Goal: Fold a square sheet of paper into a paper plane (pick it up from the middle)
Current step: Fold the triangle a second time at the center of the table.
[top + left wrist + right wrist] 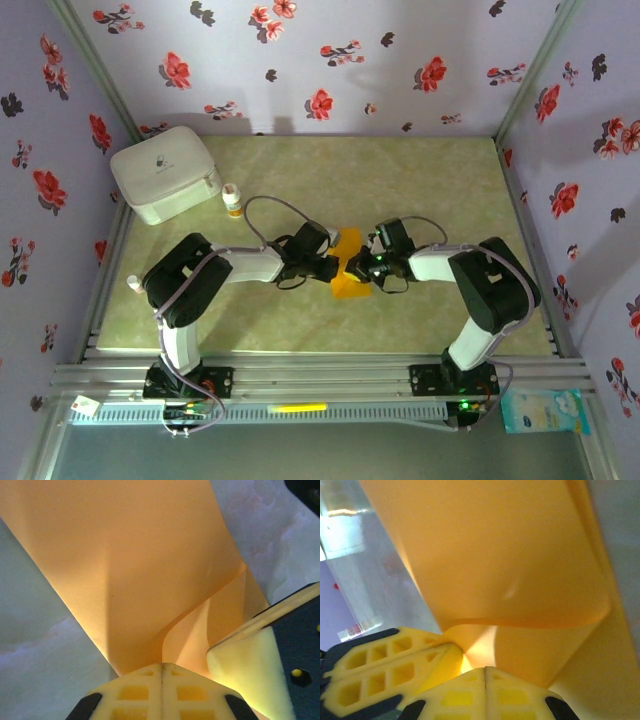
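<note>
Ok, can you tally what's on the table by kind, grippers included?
Orange paper sheet: 1
White case: 1
Small bottle: 1
Grippers: 2, left gripper and right gripper, both shut on the sheet
Total: 5

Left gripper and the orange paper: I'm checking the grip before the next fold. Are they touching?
Touching. In the left wrist view the orange paper runs straight into the seam of the left gripper, whose fingertips are shut on it.

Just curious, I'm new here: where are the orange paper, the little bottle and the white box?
paper (348,280), top view, its lower part.
bottle (232,203), top view, its white body.
box (165,170), top view, its lid.
</note>
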`<state>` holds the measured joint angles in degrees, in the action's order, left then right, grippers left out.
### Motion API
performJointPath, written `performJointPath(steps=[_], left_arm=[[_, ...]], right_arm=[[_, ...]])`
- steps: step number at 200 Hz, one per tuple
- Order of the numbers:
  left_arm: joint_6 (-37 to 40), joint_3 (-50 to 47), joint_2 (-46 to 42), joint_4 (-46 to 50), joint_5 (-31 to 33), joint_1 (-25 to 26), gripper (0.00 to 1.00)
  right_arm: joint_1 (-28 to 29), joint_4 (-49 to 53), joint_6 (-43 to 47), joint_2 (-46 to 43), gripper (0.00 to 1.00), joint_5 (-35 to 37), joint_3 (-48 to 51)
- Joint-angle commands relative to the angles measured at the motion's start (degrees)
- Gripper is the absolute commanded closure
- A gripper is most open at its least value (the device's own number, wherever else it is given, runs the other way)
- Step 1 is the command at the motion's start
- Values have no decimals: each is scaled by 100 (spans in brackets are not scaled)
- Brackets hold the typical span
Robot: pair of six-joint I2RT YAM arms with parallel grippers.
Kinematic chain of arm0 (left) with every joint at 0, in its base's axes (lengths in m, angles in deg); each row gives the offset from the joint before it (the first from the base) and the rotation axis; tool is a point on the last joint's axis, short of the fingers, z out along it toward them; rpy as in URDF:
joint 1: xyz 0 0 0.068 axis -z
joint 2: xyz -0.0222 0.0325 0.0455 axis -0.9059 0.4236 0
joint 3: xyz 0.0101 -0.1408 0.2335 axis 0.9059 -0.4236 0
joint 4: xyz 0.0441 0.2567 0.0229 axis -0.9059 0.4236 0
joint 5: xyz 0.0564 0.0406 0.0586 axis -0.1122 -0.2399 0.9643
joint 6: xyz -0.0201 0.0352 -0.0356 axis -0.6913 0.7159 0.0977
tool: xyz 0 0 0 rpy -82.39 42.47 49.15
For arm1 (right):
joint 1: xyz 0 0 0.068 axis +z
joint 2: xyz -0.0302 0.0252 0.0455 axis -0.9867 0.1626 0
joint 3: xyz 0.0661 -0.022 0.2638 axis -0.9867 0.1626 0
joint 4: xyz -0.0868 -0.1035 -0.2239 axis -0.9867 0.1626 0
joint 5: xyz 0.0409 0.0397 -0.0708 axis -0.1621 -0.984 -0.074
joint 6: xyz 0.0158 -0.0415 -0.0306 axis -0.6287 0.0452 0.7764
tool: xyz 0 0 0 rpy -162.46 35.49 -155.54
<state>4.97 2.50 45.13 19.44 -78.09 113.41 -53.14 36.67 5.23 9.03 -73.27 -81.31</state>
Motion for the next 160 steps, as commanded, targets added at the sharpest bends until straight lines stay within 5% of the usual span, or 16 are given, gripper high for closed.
performJointPath(steps=[1,78,160], left_arm=[[-5,-153,18,271,-11,-50,100],[-4,-145,10,338,-37,-56,100],[4,-119,36,394,-63,-50,100]], right_arm=[[18,60,62,156,99,203,164],[-176,596,146,-496,98,375,-199],[-453,607,-12,171,100,790,-82]])
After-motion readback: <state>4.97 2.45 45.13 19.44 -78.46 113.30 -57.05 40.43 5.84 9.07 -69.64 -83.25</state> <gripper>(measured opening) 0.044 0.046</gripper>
